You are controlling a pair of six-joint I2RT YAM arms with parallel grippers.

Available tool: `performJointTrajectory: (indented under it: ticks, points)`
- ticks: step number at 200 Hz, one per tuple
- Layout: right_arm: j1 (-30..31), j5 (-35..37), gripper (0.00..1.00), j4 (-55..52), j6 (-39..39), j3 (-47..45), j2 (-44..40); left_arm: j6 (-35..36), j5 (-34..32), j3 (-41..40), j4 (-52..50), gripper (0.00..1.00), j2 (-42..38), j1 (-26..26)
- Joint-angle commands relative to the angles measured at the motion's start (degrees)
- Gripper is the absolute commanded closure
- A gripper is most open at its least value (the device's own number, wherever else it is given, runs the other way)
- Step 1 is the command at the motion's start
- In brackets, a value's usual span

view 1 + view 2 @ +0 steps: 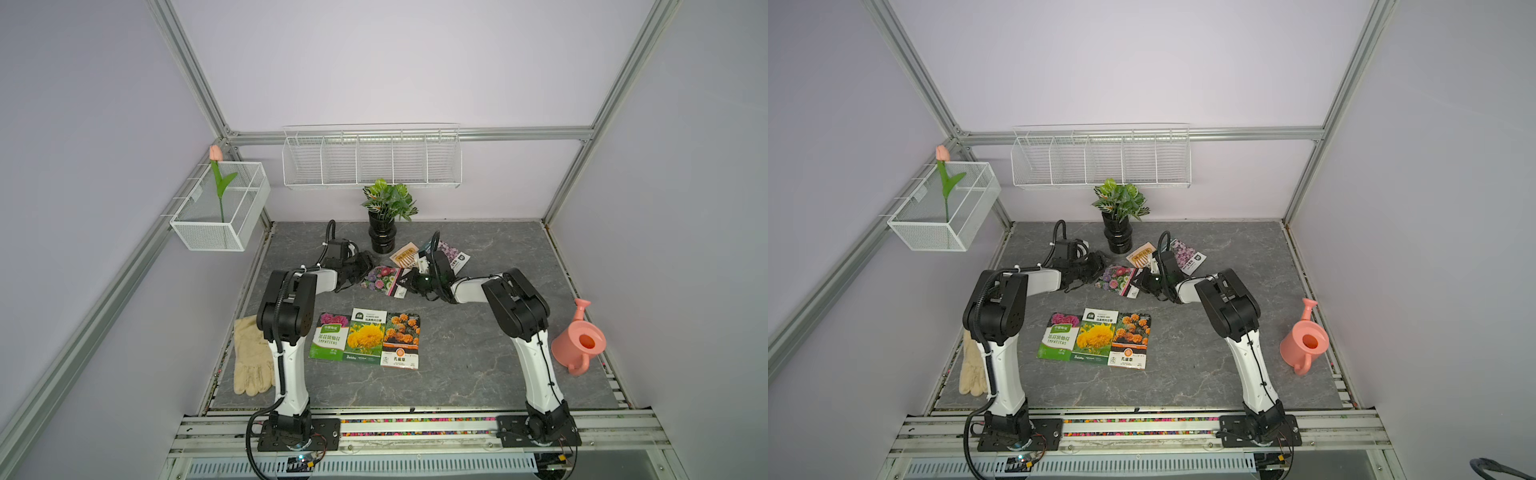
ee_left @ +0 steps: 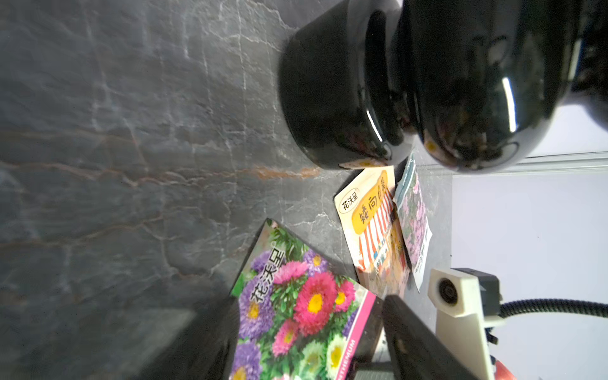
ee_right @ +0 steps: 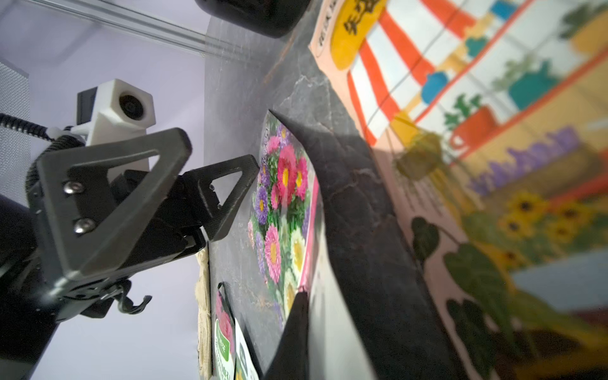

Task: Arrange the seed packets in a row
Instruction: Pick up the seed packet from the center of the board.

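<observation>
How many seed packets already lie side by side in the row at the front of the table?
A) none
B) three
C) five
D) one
B: the green packet, the yellow packet and the orange packet lie side by side in both top views; the mixed pink packet sits farther back, pinched by the right gripper.

lilac packet (image 1: pixel 452 250) half hidden behind right arm (image 1: pixel 471 289), beige packet (image 3: pixel 493 148) blurred

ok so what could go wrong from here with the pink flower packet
The right pincer pinches only an edge of the pink flower packet; glossy, it may slip out.
The left pincer stands open at its far edge; closing there could crease it.
The black vase stands close; an arm swing might tip it.
</observation>
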Motion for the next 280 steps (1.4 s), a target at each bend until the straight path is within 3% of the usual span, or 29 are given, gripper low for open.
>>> performJointTrajectory:
  ticks: [1, 40, 88, 135, 154, 177, 193, 207, 228, 240, 263, 280]
  points:
    - [-0.98, -0.6, 0.93, 5.2, -1.13, -2.53, -3.52, -0.5, 1.78, -1.63, 0.41, 0.19, -4.0, -1.24]
    - [-2.28, 1.68, 0.93, 13.9, -2.68, -12.78, -12.83, -0.81, -0.01, -6.15, 0.8, 0.07, -11.07, -4.51]
    - [-2.79, 7.94, 0.93, 24.19, -1.87, -26.15, -25.19, -4.24, -1.01, -12.61, 5.66, 0.03, -17.36, -10.9]
    - [-2.19, 12.84, 0.93, 32.76, 3.16, -34.05, -31.75, -10.47, -1.56, -16.68, 20.87, 0.03, -18.04, -13.84]
    - [-2.27, 13.84, 0.93, 31.73, 3.1, -35.91, -34.97, -10.75, -1.77, -15.53, 21.14, 0.03, -17.67, -14.87]
    - [-1.45, 13.93, 0.93, 30.49, 3.17, -37.45, -37.51, -12.86, -2.8, -16.53, 28.22, 0.07, -18.07, -15.72]
    - [-0.28, 14.59, 0.93, 30.38, 2.92, -38.8, -38.53, -15.65, -1.84, -17.02, 36.25, 0.17, -17.2, -16.08]
    - [0.62, 15.47, 0.93, 29.93, 2.33, -39.75, -39.32, -18.96, 0.03, -16.6, 42.58, 0.35, -15.48, -16.14]
    - [1.31, 15.93, 0.91, 29.07, 1.77, -40.98, -40.48, -22.59, 1.22, -16.96, 48.7, 0.78, -13.73, -16.24]
    - [1.42, 15.79, 0.79, 28.2, 1.28, -41.55, -41.43, -23.45, 1.88, -17.49, 50.71, 1.0, -13.5, -16.22]
    - [0.93, 14.61, 0.41, 23.2, -0.97, -42.27, -44.69, -22.18, 3.93, -18.06, 48.54, 1.0, -14.93, -16.19]
    - [-0.69, 11.81, 0.27, 15.26, -3.45, -42.31, -48.79, -18.36, 7.4, -17.6, 41.18, 1.0, -17.45, -16.2]
